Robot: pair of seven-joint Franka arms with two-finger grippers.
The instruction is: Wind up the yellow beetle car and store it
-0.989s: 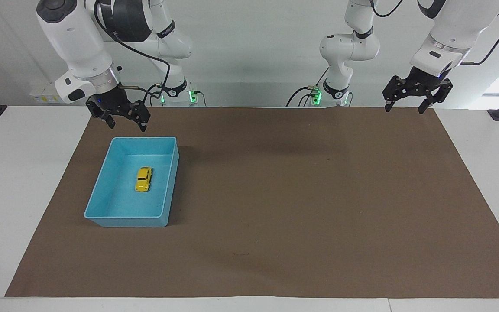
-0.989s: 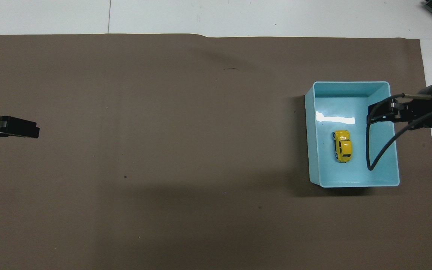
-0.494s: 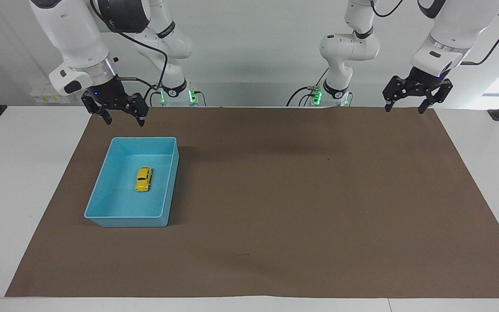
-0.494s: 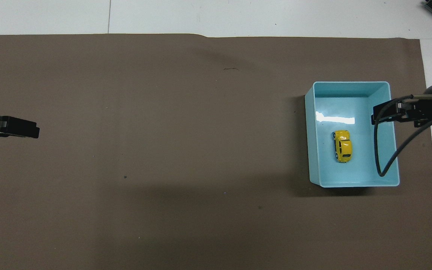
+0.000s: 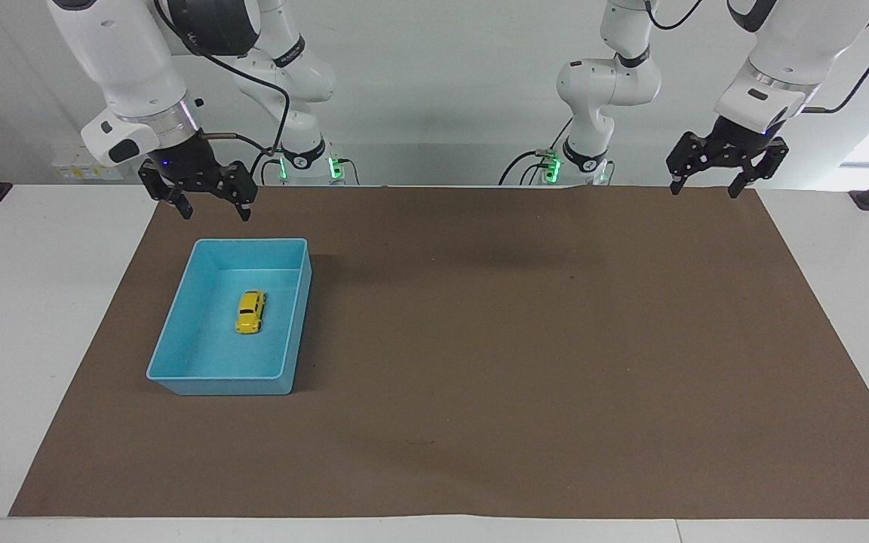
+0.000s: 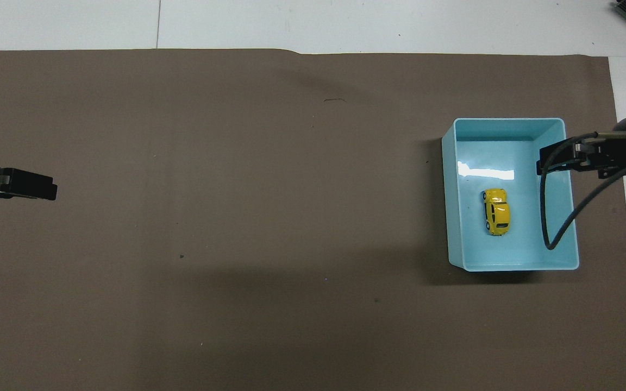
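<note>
While the yellow beetle car (image 5: 250, 312) is sitting on its wheels on the floor of the blue tray (image 5: 178, 326), the facing view is showing the right gripper (image 5: 210, 210) hanging empty with its jaws spread, over the mat (image 5: 517, 339) at the tray's rim nearest the robots. A second ago it was slightly lower and closer over that rim; it is now holding still. I am reading that as the release being over and the car being stored, though whether it was wound first is not showing. The left gripper (image 5: 709, 185) is waiting, jaws apart and empty, above the mat's edge at the left arm's end of the table.

Seen from overhead, the car (image 6: 496, 211) is lying mid-tray, apart from every wall, lengthwise along the tray (image 6: 508, 126). The right gripper (image 6: 555, 161) is appearing over the tray's side wall, probably well above it, with its cable (image 6: 549, 239) looping over the tray's interior. Only a black part of the left gripper (image 6: 30, 187) is showing. Nothing else is lying on the mat (image 6: 237, 217), and nothing is standing near the car.
</note>
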